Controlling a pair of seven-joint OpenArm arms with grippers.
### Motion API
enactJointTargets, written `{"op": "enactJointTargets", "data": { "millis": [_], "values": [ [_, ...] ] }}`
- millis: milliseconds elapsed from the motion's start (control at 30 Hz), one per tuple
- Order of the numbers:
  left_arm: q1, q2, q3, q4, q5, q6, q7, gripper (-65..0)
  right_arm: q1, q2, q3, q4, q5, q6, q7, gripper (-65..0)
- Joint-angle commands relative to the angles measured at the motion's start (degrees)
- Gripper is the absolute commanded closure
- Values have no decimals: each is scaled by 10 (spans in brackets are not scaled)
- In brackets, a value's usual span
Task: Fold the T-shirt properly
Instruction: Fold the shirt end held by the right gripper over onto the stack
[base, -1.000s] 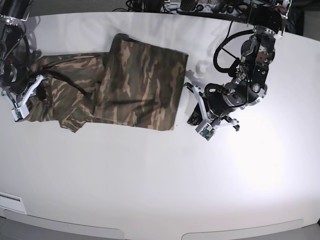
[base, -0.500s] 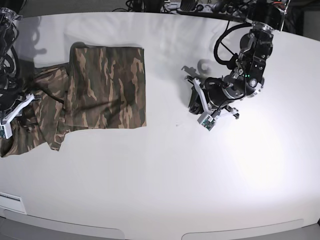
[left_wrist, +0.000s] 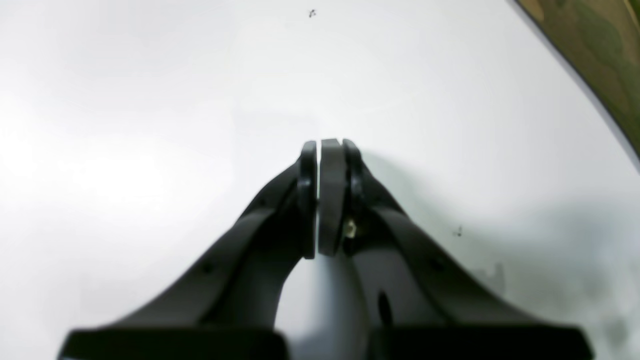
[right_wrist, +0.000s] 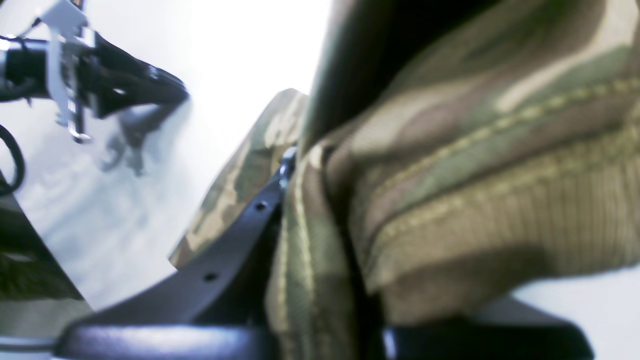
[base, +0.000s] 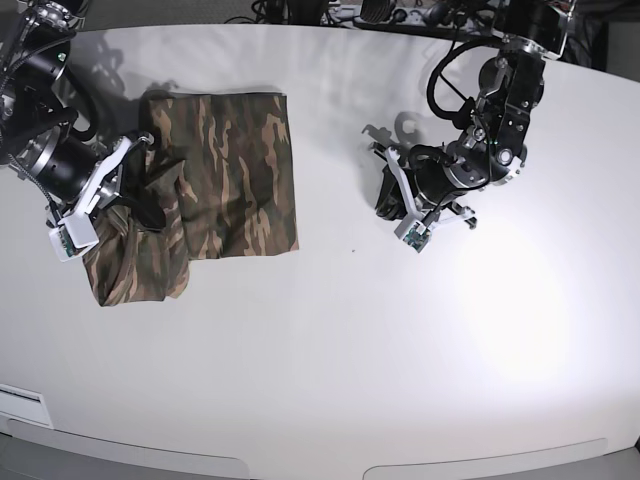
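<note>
right fingers clamping T-shirt — left fingers closed, empty

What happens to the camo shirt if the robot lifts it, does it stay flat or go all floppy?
Probably floppy: the T-shirt already sags and bunches where the right gripper is shut on it. It likely drapes rather than holding a shape, since the folded part lies limp on the table. It probably won't slip easily; the ribbed cloth looks grippy in the right wrist view.
</note>
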Motion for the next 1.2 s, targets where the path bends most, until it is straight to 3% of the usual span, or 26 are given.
{"op": "enactJointTargets", "data": {
  "millis": [0, 167, 267, 433, 467, 600, 633, 700, 800, 900, 967, 1067, 1100, 1167],
  "values": [
    [-6, -3, -2, 9, -5, 0, -5, -35, 5, -3, 2, 8, 15, 4, 14, 0],
    [-7, -3, -2, 9, -5, 0, -5, -35, -17, -34, -28, 8, 15, 10, 13, 0],
    [-7, -2, -2, 9, -5, 0, -5, -35, -35, -36, -67, 8, 14, 35, 14, 0],
    [-7, -2, -2, 9, -5, 0, -7, -35, -41, -37, -129, 8, 12, 38, 39, 0],
    [-7, -3, -2, 9, -5, 0, -7, -35, -41, -37, -141, 8, 11, 38, 53, -62],
    [-7, -3, -2, 9, -5, 0, -7, -35, -39, -37, -186, 8, -4, 42, 95, -434],
    [-7, -3, -2, 9, -5, 0, -7, -35, -38, -37, -195, 8, -1, 53, 100, -490],
    [-7, -3, -2, 9, -5, 0, -7, -35, -33, -37, -210, 8, 18, 85, 101, -514],
    [-7, -3, -2, 9, -2, 0, -6, -35, -15, -37, -228, 8, 64, 88, 100, -514],
    [-9, -3, -2, 11, 42, 0, -6, -34, 21, -37, -230, 8, 60, 88, 100, -491],
    [-18, -10, -2, 12, 86, 1, 3, -4, 44, -37, -228, 8, 5, 88, 100, -355],
    [-32, -40, -6, 26, 81, 0, 13, 0, 63, -37, -225, 8, -95, 88, 105, 0],
    [-35, -51, -9, 34, 58, -10, 13, 0, 65, -36, -225, 8, -129, 88, 116, 0],
    [-44, -67, -15, 50, -10, -62, 20, 0, 65, -35, -225, 5, -202, 83, 172, 0]
  ]
}}
